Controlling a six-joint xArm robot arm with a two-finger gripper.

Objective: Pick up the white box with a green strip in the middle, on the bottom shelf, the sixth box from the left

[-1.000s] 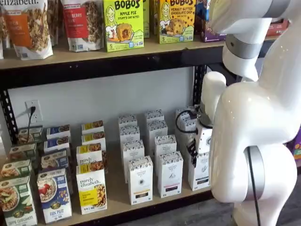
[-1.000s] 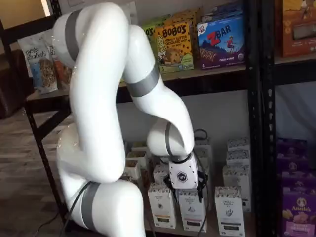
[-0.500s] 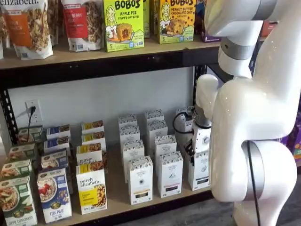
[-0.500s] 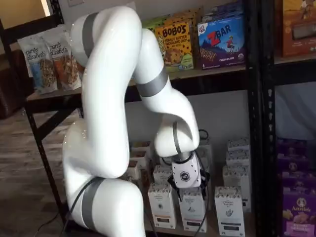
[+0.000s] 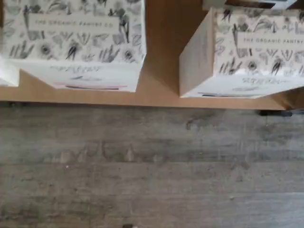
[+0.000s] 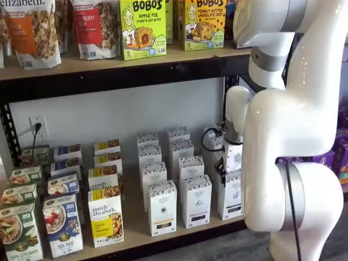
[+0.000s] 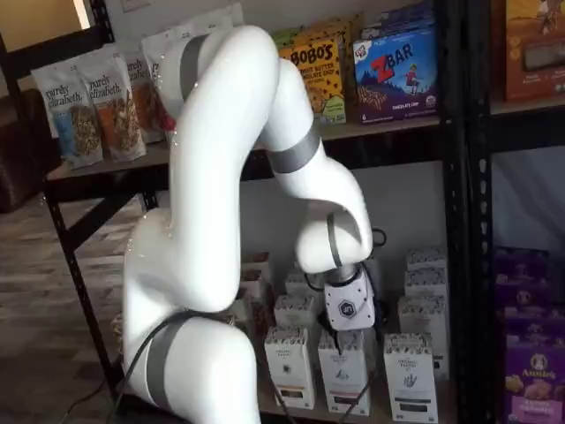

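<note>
Your white six-joint arm [image 6: 293,136] is folded right down, elbow high and wrist pointing at the floor. The white-bodied gripper with black fingers [image 6: 224,176] hangs low at the front of the light-tan wooden bottom shelf [image 6: 136,228]. The jaws are spread wide, with nothing between them. Your target, the tall white box with the speckled top band [image 6: 230,198], stands upright on that shelf. In a shelf view the gripper overlaps the box's top edge. The wrist view looks down on two speckled carton tops, the shelf's front edge and grey plank floor [image 5: 152,171].
</note>
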